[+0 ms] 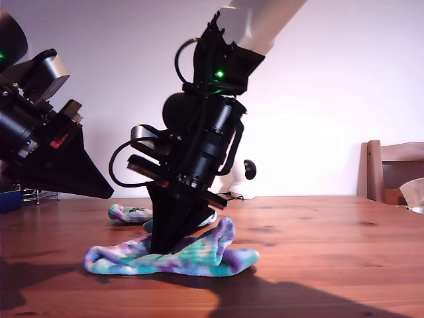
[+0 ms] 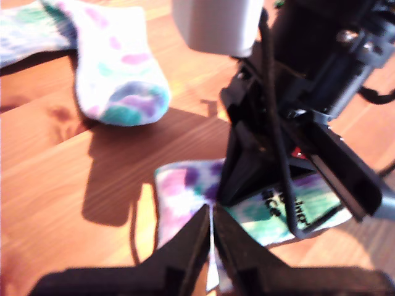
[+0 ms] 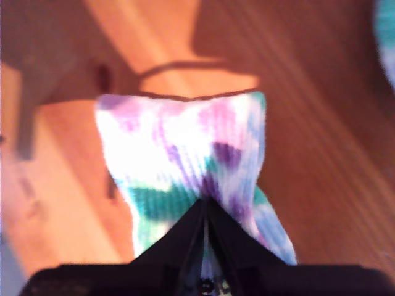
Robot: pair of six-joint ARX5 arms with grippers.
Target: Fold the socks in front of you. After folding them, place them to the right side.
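Note:
Two tie-dye socks lie on the wooden table. The nearer sock is bunched up in the middle of the exterior view, and my second gripper points straight down into it, shut on a fold of its fabric. The first wrist view shows that sock with black lettering beside the second gripper's fingers. The other sock lies flat behind it. My first gripper hovers at the exterior view's left, above the table, its fingertips together over the nearer sock's edge with nothing seen in them.
A wooden chair stands at the exterior view's right, with crumpled paper by it. A white object sits behind the centre arm. A blue item rests at the exterior view's left edge.

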